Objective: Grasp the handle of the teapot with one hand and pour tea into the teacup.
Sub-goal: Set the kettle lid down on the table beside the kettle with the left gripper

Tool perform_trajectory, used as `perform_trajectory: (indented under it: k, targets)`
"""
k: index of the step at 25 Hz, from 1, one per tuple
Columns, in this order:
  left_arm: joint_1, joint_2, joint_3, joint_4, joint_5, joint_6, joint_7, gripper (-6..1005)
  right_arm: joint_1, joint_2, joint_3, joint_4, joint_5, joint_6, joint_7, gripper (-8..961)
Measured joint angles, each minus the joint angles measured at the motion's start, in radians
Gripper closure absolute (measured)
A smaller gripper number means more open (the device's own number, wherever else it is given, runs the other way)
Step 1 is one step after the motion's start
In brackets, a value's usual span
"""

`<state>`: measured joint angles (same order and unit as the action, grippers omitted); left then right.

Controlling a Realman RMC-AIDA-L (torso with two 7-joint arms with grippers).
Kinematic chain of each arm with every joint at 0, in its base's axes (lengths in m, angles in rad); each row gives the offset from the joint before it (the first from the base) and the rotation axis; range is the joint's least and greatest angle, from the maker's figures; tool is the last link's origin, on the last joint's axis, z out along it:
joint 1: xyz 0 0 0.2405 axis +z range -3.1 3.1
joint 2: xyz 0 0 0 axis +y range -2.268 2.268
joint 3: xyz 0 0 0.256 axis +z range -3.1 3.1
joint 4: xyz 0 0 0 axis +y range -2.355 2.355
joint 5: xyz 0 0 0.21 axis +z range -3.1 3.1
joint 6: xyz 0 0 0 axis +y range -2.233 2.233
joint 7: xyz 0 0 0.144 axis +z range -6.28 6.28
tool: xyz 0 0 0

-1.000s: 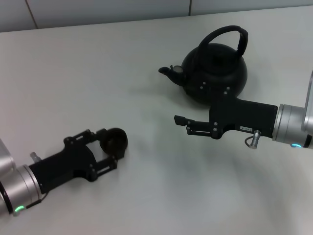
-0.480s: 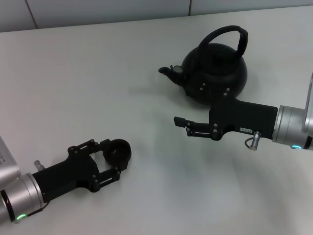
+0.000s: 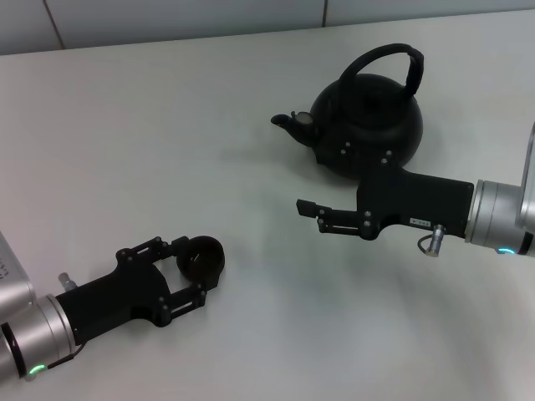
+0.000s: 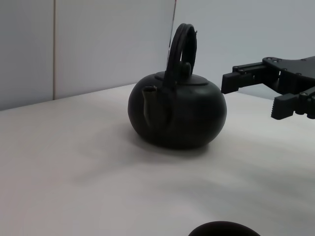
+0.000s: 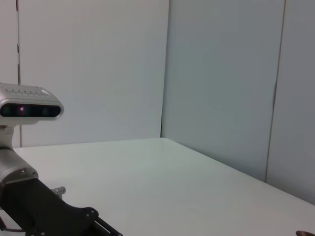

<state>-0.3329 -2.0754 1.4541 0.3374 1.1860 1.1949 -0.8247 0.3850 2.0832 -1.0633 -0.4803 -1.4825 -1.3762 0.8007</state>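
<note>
While my left gripper (image 3: 198, 269) rests low on the counter (image 3: 167, 150) with its fingers closed around the teacup (image 3: 203, 256), the teapot (image 3: 368, 125) stands upright well apart, spout toward my left, its handle (image 3: 393, 58) untouched. My right gripper (image 3: 311, 210) hovers just in front of the teapot, fingers fully parted, holding nothing.

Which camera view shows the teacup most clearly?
The head view: the whole teacup shows from above, between the left gripper's fingers. The left wrist view catches only its rim at the edge; the right wrist view shows at most a sliver.
</note>
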Motion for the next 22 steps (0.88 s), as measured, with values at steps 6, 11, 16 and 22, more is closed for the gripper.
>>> perform_trajectory:
  k: [6, 11, 16, 22]
  targets:
    - [0.000, 0.001, 0.001, 0.000, 0.003, 0.000, -0.001, 268, 0.003, 0.000, 0.000, -0.001, 0.000, 0.000, 0.000, 180]
    - [0.000, 0.002, -0.002, 0.000, 0.000, 0.002, -0.003, 261, 0.004, 0.000, 0.000, -0.003, 0.000, 0.000, 0.000, 180]
    - [0.000, 0.002, 0.000, 0.000, 0.001, 0.004, -0.003, 253, 0.006, 0.000, 0.000, -0.003, 0.000, 0.000, 0.000, 179]
    - [0.000, 0.001, 0.001, 0.000, 0.003, 0.006, -0.002, 246, 0.008, -0.001, -0.001, -0.006, 0.000, 0.000, 0.000, 179]
